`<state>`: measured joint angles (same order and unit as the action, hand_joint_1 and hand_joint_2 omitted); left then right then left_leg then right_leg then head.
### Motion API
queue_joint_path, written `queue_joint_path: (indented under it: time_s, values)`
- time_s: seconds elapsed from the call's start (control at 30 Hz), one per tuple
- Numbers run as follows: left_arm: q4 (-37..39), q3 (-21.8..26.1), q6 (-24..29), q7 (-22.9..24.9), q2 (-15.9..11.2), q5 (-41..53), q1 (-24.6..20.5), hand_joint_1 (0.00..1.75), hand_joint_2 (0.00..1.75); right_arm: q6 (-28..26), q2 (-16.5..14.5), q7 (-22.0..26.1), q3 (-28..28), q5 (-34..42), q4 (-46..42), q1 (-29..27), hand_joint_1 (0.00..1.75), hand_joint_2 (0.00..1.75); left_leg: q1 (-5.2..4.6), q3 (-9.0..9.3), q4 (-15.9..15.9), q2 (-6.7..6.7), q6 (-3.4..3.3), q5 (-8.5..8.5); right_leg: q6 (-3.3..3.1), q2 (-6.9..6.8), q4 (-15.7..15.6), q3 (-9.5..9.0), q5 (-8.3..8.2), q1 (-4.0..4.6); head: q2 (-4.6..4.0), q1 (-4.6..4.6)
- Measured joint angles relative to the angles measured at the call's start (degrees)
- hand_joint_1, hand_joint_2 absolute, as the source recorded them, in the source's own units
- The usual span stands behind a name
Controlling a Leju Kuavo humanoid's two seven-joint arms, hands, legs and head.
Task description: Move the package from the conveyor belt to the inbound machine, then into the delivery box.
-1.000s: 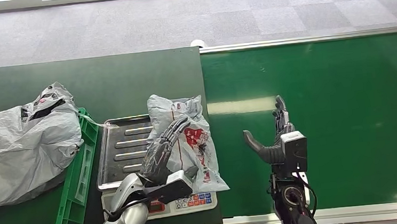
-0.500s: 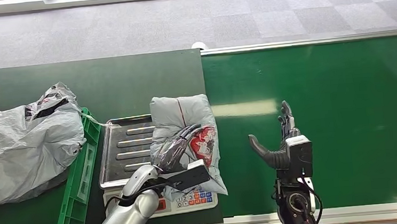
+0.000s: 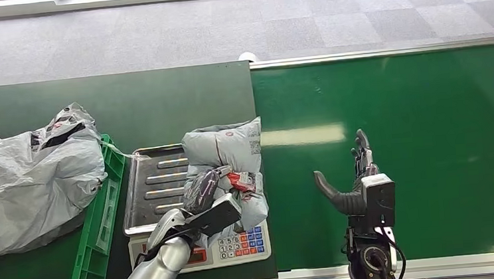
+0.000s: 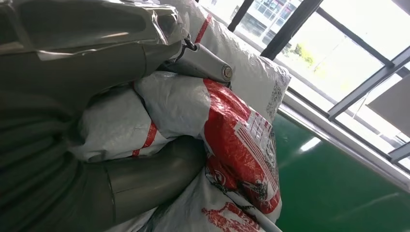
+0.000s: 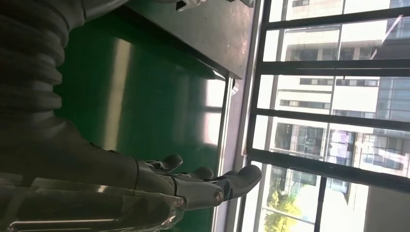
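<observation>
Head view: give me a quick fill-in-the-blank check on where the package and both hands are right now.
1. The left hand grips the ____.
2. The package sits above the metal tray of the ____.
3. The right hand hovers with nothing in it over the green ____.
4. The crate beside the scale is ____ in colour.

Missing words: package; scale; belt; green

L hand [image 3: 203,191] fingers curled in a grip; R hand [image 3: 354,179] open, fingers straight.

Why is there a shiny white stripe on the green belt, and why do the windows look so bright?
Head view: the pale stripe on the conveyor belt is glare, likely reflected window light. Right wrist view: the same sheen streaks the belt, and the windows are bright daylight. Left wrist view: the sky is washed out white; the package stays sharp.
</observation>
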<state>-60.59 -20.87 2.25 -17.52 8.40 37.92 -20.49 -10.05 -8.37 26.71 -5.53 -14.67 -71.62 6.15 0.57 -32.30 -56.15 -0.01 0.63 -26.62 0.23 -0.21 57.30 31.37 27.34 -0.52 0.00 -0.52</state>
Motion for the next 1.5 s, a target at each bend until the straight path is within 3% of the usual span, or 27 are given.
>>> queue_joint_path:
  time_s: [0.2,0.4,0.53,0.7,1.03,1.17,1.3,1.5]
  values:
    - [-2.1,0.5,4.4,-4.0,-0.1,-2.1,1.8,1.75,1.75,0.0,0.0,0.0,0.1,0.2,-0.2,-0.2,0.0,1.75,0.0,-0.14,0.0,0.02,0.0,0.0,0.0,0.02,0.0,0.18,-0.01,0.0,0.0,0.01]
    - [-10.1,0.6,25.4,-18.3,-0.5,-4.2,6.1,1.75,1.75,-0.1,0.2,1.1,0.1,2.4,-0.1,0.2,0.0,1.75,0.01,-0.46,0.0,0.04,0.01,0.01,-0.01,0.05,0.0,0.54,-0.02,0.01,0.0,0.0]
    - [-16.7,1.1,35.7,-22.0,-0.4,2.1,8.1,1.75,1.75,-0.4,0.3,1.9,0.0,3.6,0.5,0.9,0.0,1.75,0.01,-0.58,0.0,0.04,0.01,0.0,-0.01,0.05,0.0,0.63,-0.01,0.01,0.0,0.0]
    - [-25.0,3.9,36.9,-22.2,0.9,8.0,9.7,1.75,1.75,-0.6,0.4,2.2,-0.4,4.0,1.4,1.4,0.0,1.75,0.0,-0.63,0.0,0.04,0.01,0.0,-0.01,0.04,0.0,0.68,-0.01,0.01,0.0,0.01]
    - [-30.2,5.9,36.9,-22.2,1.7,8.5,10.8,1.75,1.75,-0.6,0.5,2.2,-1.0,4.1,2.3,1.9,0.0,1.75,0.01,-0.64,0.0,0.03,0.01,0.0,-0.01,0.04,0.0,0.7,-0.01,0.01,0.0,0.0]
    - [-31.0,6.4,36.9,-22.2,1.9,9.2,11.1,1.75,0.0,-0.7,0.5,2.2,-1.0,4.2,2.5,1.9,0.0,1.75,0.01,-0.66,0.0,0.03,0.01,0.0,-0.01,0.05,0.0,0.72,-0.01,0.01,0.0,0.0]
    - [-34.4,10.2,36.9,-22.2,3.0,13.9,11.5,1.75,0.0,-1.0,0.5,2.4,-1.1,4.7,2.7,1.9,0.0,1.75,0.01,-0.67,0.0,0.04,0.01,0.0,-0.01,0.05,0.0,0.73,-0.01,0.01,0.0,0.0]
    - [-40.4,23.1,36.9,-22.2,4.3,18.8,11.0,1.75,0.0,-1.6,0.6,2.8,-1.2,4.9,2.7,0.6,0.0,1.75,0.03,-0.66,0.0,0.06,0.01,0.0,-0.02,0.07,0.0,0.76,-0.01,0.04,0.0,0.0]
